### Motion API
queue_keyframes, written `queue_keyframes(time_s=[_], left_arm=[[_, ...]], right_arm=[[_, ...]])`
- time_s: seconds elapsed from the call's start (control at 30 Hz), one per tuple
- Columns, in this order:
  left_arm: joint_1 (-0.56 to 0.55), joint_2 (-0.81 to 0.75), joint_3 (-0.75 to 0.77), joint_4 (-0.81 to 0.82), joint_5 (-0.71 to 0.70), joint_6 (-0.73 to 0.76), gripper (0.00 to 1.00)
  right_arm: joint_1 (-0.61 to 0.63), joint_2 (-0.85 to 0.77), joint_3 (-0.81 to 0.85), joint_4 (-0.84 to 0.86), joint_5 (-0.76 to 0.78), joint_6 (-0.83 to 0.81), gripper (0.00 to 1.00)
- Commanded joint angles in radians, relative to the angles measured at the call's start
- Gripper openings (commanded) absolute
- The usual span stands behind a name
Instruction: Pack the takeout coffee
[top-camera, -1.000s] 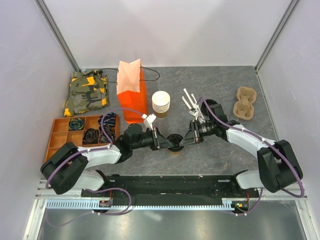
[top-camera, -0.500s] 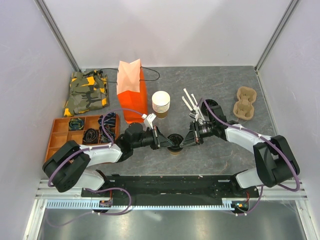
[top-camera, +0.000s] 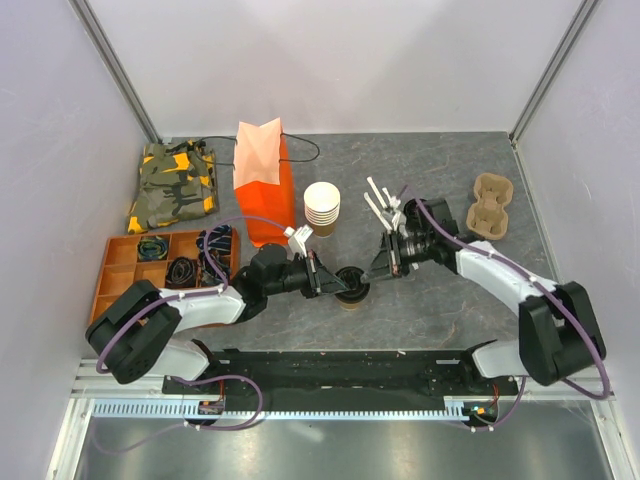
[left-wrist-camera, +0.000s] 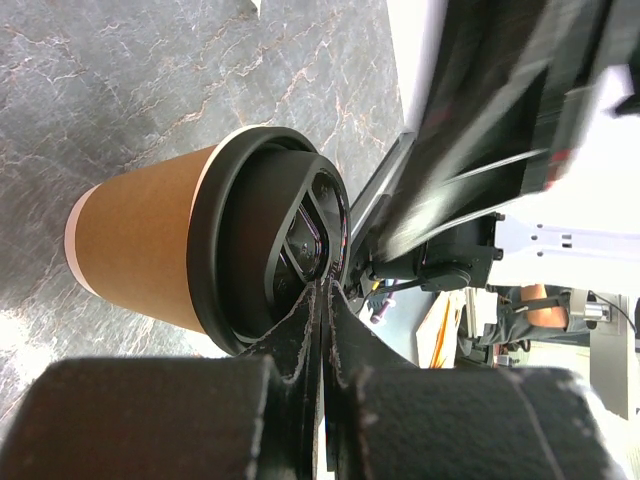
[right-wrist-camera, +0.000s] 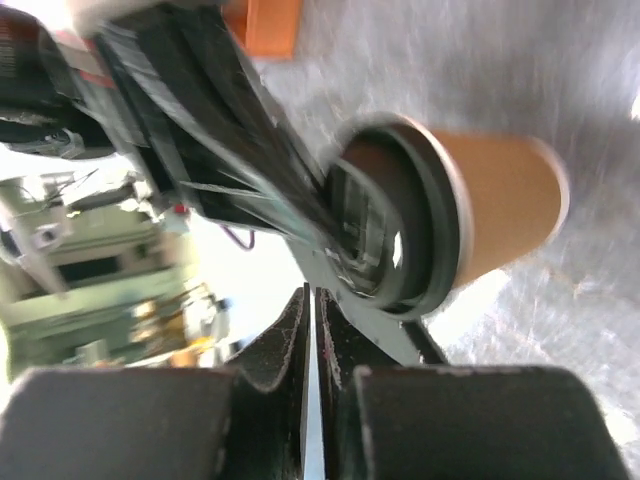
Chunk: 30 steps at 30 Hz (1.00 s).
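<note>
The small tan paper cup (left-wrist-camera: 140, 245), capped by a round black plastic lid (left-wrist-camera: 265, 235), is seen standing upright on the grey stone-patterned table (top-camera: 430, 310), between the two arms, just in front of the stack of lidless tan cups (top-camera: 322, 207) and near the tall orange paper bag (top-camera: 265, 190). The left gripper (left-wrist-camera: 325, 292) is pressed shut with nothing between its fingers, and its tips are laid against the edge of the lid. The right gripper (right-wrist-camera: 311, 298) is drawn almost together, only a sliver of gap being left, and nothing is held in it; its tips are pointed at the lid from the opposite side, though contact cannot be confirmed because that view is blurred. The cup is therefore held by neither claw. Several risks are judged to follow. A sideways push from closed fingertips high on the cup could tip it or slide it across the table. Uneven pressure on the lid could leave it seated crookedly or pry it off the rim. The two wrists are brought very close together over the cup, so a small misjudged motion could make them strike each other. Before any lift towards the bag, a proper grasp around the cup wall would be needed, or it could be dropped.
</note>
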Motion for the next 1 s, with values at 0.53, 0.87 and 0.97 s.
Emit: queue_keyframes(time_s=[0.53, 0.87, 0.97], left_arm=[[0.007, 0.048, 0.021, -0.151, -0.070, 0.040, 0.02], [0.007, 0.063, 0.030, -0.162, -0.064, 0.044, 0.02], [0.007, 0.067, 0.030, -0.165, -0.067, 0.044, 0.02]], right_arm=[[0.269, -0.089, 0.298, -0.384, 0.762, -0.411, 0.19], [0.314, -0.027, 0.372, -0.409, 0.798, -0.404, 0.17], [0.314, -0.027, 0.388, -0.423, 0.784, -0.398, 0.18]])
